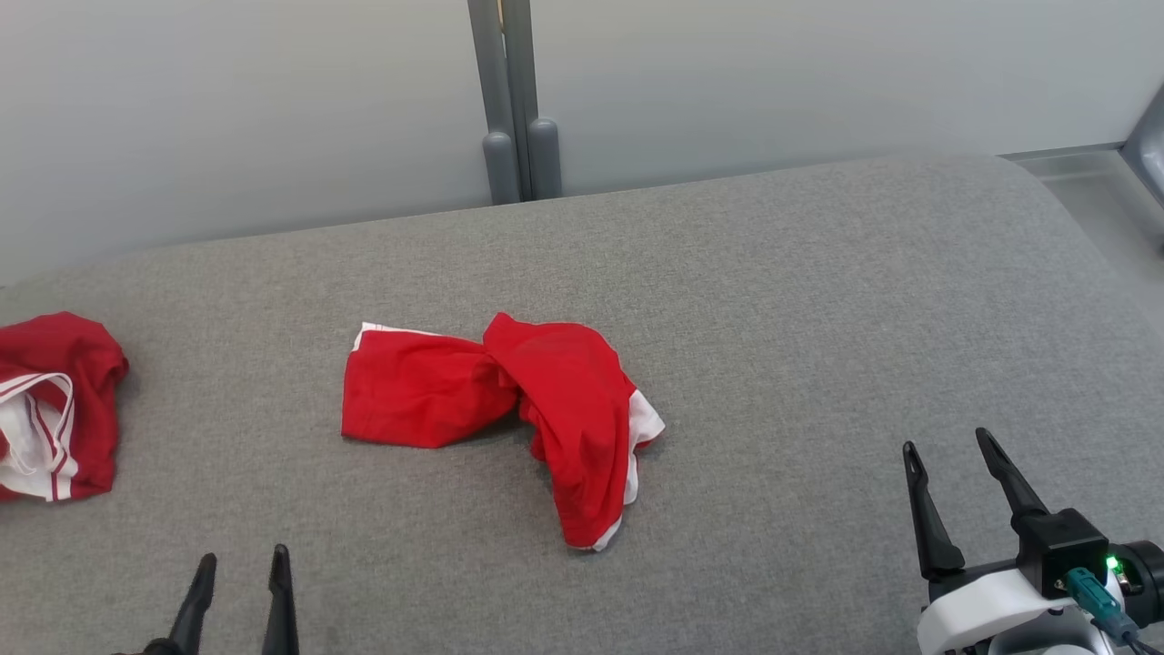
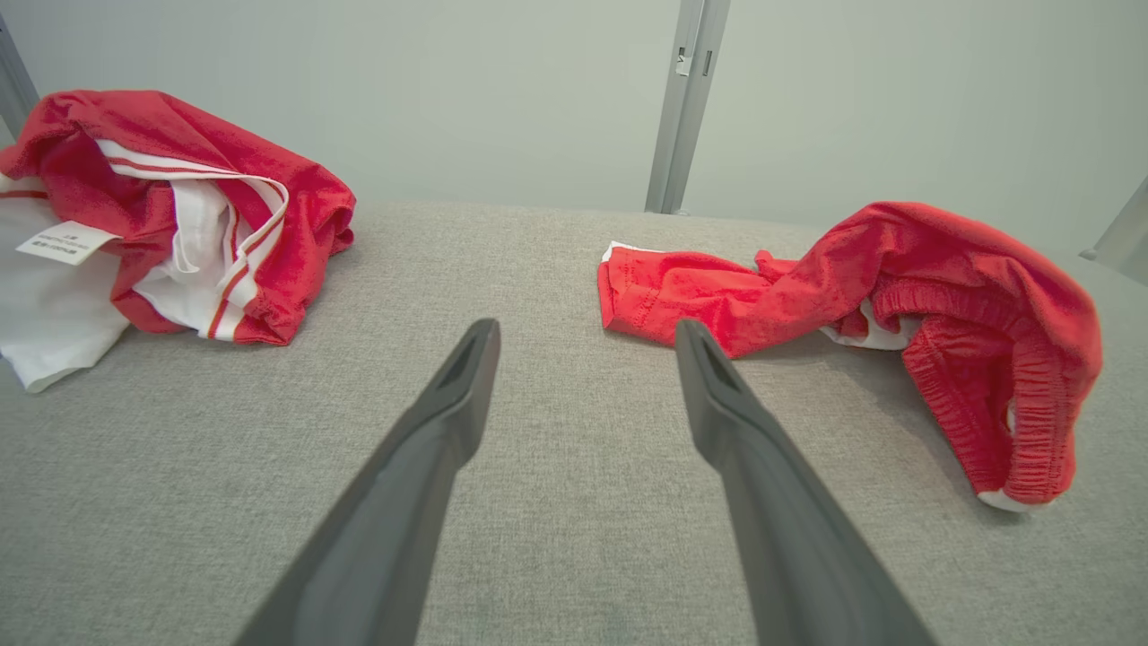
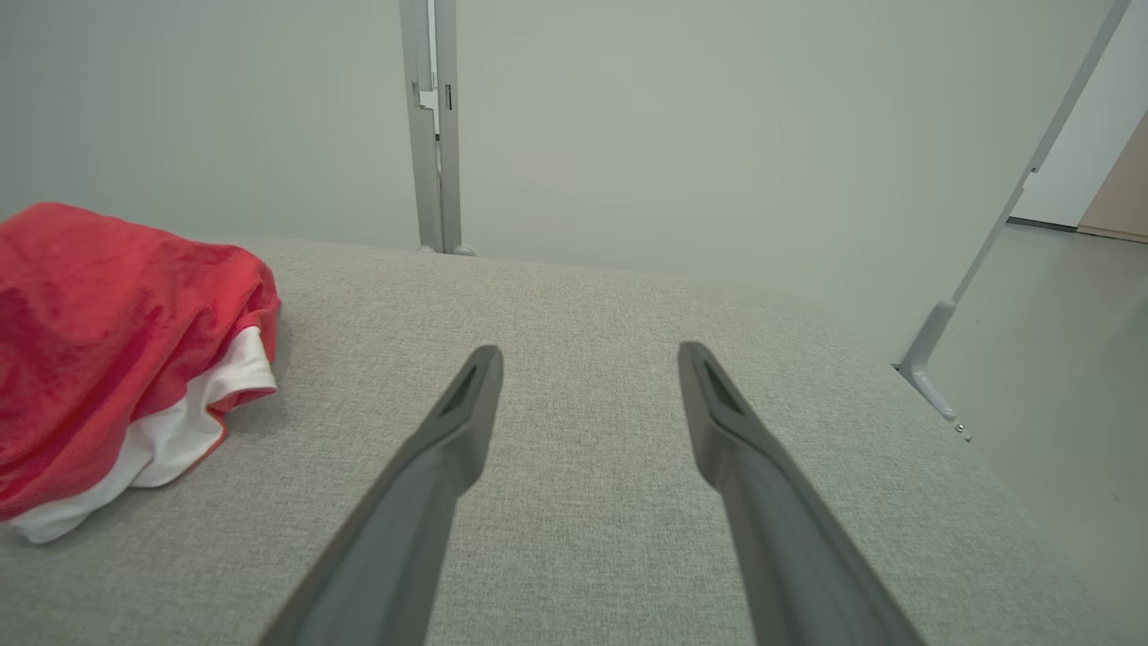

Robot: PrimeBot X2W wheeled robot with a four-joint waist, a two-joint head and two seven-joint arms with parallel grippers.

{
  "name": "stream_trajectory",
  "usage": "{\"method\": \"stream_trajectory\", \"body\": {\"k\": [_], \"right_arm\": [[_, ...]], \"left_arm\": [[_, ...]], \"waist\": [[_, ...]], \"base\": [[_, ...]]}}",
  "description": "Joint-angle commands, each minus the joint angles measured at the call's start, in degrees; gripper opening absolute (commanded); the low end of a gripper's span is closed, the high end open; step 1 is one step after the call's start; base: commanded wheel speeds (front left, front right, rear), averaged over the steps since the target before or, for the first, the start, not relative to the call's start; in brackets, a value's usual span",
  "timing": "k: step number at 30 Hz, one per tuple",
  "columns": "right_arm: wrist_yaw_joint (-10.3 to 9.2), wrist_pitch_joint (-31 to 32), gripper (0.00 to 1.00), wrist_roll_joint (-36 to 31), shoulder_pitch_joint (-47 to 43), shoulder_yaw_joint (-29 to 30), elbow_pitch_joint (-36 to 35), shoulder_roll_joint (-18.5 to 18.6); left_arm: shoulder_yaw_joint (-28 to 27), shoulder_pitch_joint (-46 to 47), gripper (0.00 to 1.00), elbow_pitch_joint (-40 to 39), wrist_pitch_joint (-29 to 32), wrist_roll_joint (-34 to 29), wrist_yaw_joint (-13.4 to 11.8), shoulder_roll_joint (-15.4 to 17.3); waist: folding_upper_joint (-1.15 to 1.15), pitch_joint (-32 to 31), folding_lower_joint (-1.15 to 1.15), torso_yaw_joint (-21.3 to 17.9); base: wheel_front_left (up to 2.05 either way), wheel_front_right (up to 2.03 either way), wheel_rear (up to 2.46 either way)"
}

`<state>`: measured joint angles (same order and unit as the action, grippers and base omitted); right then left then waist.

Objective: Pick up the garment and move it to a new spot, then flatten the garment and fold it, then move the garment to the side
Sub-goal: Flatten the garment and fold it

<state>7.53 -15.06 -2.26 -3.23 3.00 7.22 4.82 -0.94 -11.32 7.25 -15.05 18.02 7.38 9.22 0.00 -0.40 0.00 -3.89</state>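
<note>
A crumpled red garment (image 1: 509,400) with white trim, a pair of shorts, lies twisted in the middle of the grey padded surface (image 1: 782,300). The left wrist view has the garment (image 2: 852,296) ahead and to the right, its elastic waistband bunched up; in the right wrist view the garment (image 3: 108,341) lies at the left edge. My left gripper (image 1: 241,559) stands open at the lower left, short of the garment, with nothing between its fingers. My right gripper (image 1: 946,446) stands open at the lower right, well clear of the cloth. Both also appear open in their wrist views: left gripper (image 2: 583,332), right gripper (image 3: 587,354).
A second red and white garment (image 1: 50,405) lies bunched at the far left edge, with a label showing (image 2: 63,240). A grey post (image 1: 514,100) rises behind the surface against a pale wall. The surface drops off to the floor (image 3: 1058,377) at the right.
</note>
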Motion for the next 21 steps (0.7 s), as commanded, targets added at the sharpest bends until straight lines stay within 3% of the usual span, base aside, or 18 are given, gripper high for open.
{"method": "stream_trajectory", "body": {"k": [1, 6, 11, 21], "right_arm": [[-0.08, -0.18, 1.00, -0.27, 0.35, 0.09, 0.16, 0.24], [-0.08, -0.18, 1.00, -0.26, 0.99, -0.42, 0.31, 0.54], [-0.08, -0.18, 1.00, 0.07, 2.64, -0.88, -0.13, 0.27], [-0.08, -0.18, 1.00, 0.58, 4.51, -1.32, -0.39, -0.51]], "left_arm": [[0.71, -0.70, 1.00, 0.20, -0.18, 0.15, 0.17, -1.02], [8.16, 1.38, 1.00, -2.28, 5.15, 1.76, 0.18, -2.90], [15.98, 2.55, 1.00, -2.58, 13.72, 8.89, 0.17, -5.47], [22.35, 10.08, 1.00, 5.46, 16.78, 15.22, -3.04, -6.28]], "waist": [[0.00, -0.03, 0.00, -0.10], [0.00, 0.20, 0.00, -0.53], [0.00, 1.21, 0.00, -2.65], [0.00, 4.68, 0.00, -7.20]], "base": [[0.00, 0.00, 0.00], [0.00, 0.00, 0.00], [0.00, 0.00, 0.00], [0.00, 0.00, 0.00]]}}
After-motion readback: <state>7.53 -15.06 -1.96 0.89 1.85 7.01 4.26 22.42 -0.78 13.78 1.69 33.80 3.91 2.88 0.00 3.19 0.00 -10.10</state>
